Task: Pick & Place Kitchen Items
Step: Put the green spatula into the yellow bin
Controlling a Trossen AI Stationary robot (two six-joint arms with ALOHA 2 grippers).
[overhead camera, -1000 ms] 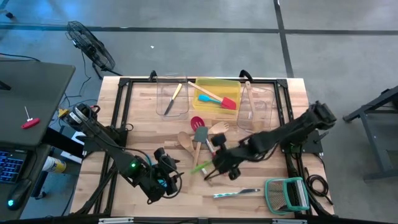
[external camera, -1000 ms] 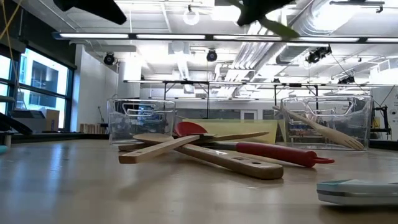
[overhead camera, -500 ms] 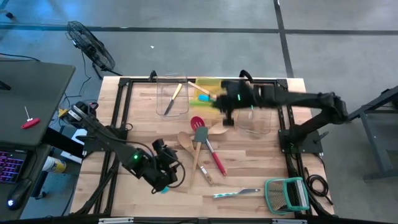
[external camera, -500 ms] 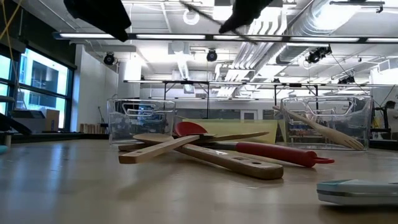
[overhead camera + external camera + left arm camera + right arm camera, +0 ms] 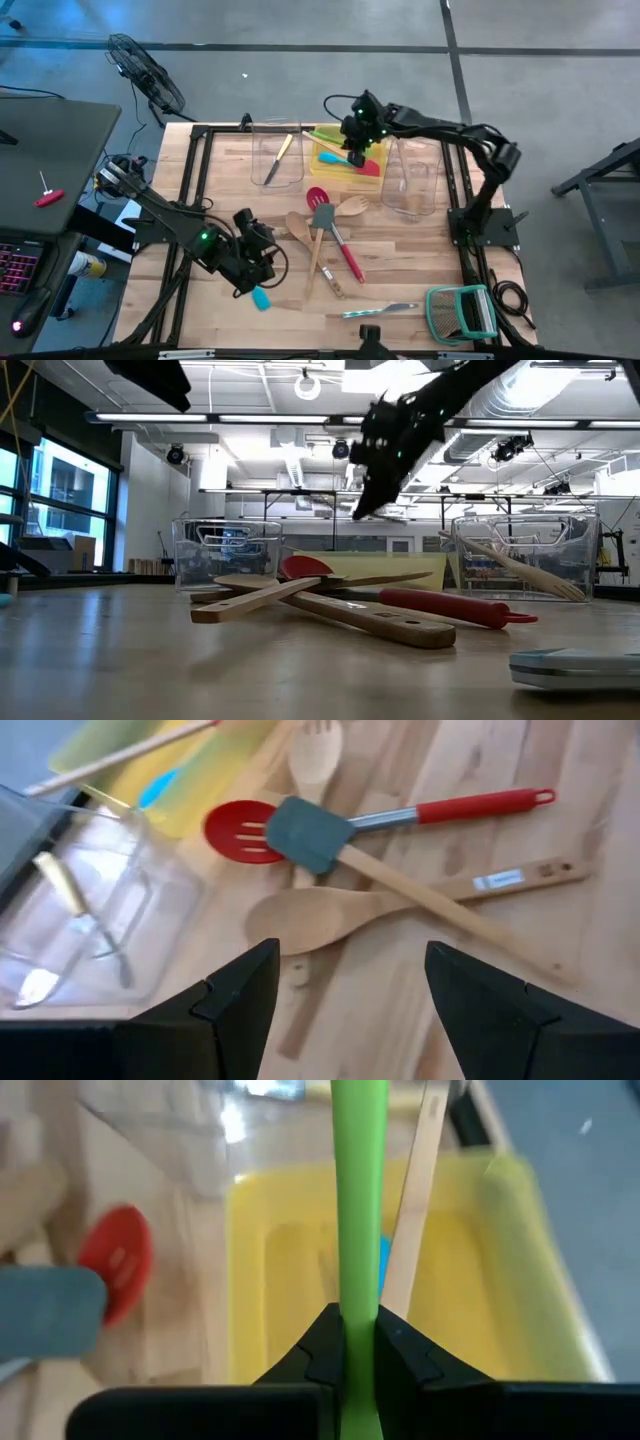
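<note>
Tabletop (image 5: 420, 250) of pale wooden planks fills the middle of the high view, with three bins along its upper edge: a clear rectangular bin (image 5: 262, 165) at upper centre-left, a yellow rectangular bin (image 5: 372, 134) in the centre and another clear bin (image 5: 432, 185) to its right.

The right tool (image 5: 352, 130) hangs over the yellow bin in the upper centre of the frame, its arm reaching in from the right. Its fingers (image 5: 322, 1355) are closed tightly on a slim bright green utensil handle (image 5: 358, 1200), which runs straight away from them above the bin. Inside the yellow bin lie a red-bladed spatula (image 5: 366, 165) and a blue-headed spatula with a pale wooden handle (image 5: 334, 157).

The left tool (image 5: 262, 252) is in the lower-left part of the high view, well above the tabletop. Its fingers (image 5: 495, 1005) stand well apart and hold nothing. Just below it a small light-blue piece (image 5: 261, 297) rests on the wood.

In the middle of the tabletop a loose pile of utensils crosses over itself: a red slotted spoon with a metal shaft and red grip (image 5: 318, 196), a grey silicone spatula on a wooden handle (image 5: 322, 216), a pale wooden fork (image 5: 351, 206) and a pale wooden spoon (image 5: 299, 228). A metal utensil (image 5: 380, 311) lies alone towards the lower centre, near a green-framed wire rack (image 5: 462, 310) at lower right. A knife with a yellowish handle (image 5: 277, 158) sits in the left clear bin, and a wooden fork (image 5: 515, 568) leans in the right one.
</note>
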